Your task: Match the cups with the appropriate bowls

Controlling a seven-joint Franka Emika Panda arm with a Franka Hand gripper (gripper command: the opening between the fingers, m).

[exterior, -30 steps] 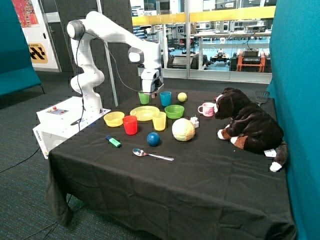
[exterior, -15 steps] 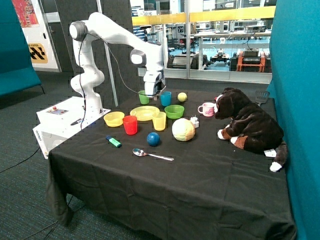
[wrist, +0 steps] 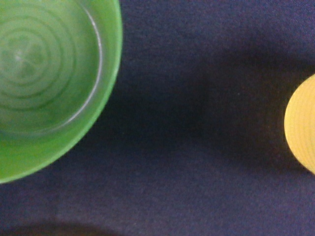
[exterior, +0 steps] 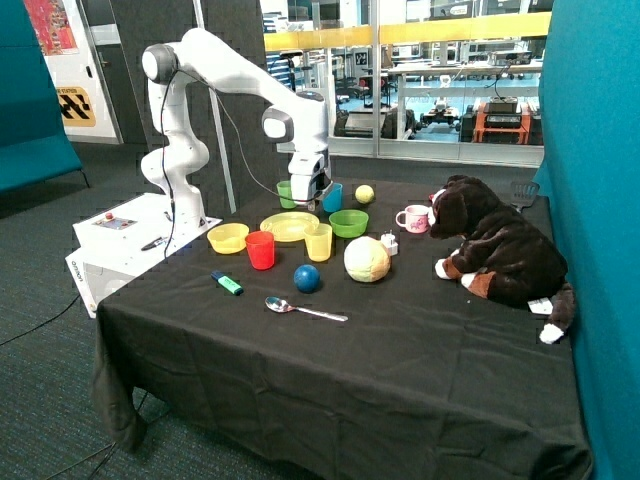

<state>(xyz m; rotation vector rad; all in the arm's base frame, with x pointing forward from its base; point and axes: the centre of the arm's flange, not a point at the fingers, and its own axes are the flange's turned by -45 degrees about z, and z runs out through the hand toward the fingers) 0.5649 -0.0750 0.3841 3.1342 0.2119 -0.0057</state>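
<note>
The green cup (exterior: 286, 192) stands at the back of the table, next to the blue cup (exterior: 331, 197). My gripper (exterior: 310, 192) hangs low between these two, just beside the green cup. In the wrist view the green bowl (wrist: 49, 83) is seen from above, very close and empty, and a yellow rounded edge (wrist: 301, 123) shows across the dark cloth. The yellow cup (exterior: 318, 242) stands in front of the green bowl (exterior: 348, 222). The yellow bowl (exterior: 228, 238) sits beside the red cup (exterior: 260, 250).
A flat yellow-green plate (exterior: 289, 227) lies among the cups. A yellow ball (exterior: 364, 194), handled mug (exterior: 412, 218), pale round ball (exterior: 367, 259), blue ball (exterior: 306, 278), spoon (exterior: 305, 309), marker (exterior: 227, 283) and plush dog (exterior: 495, 250) share the black cloth.
The gripper has come down and shifted slightly toward the blue cup, from above the green cup to beside it, still above the table. No object has moved.
</note>
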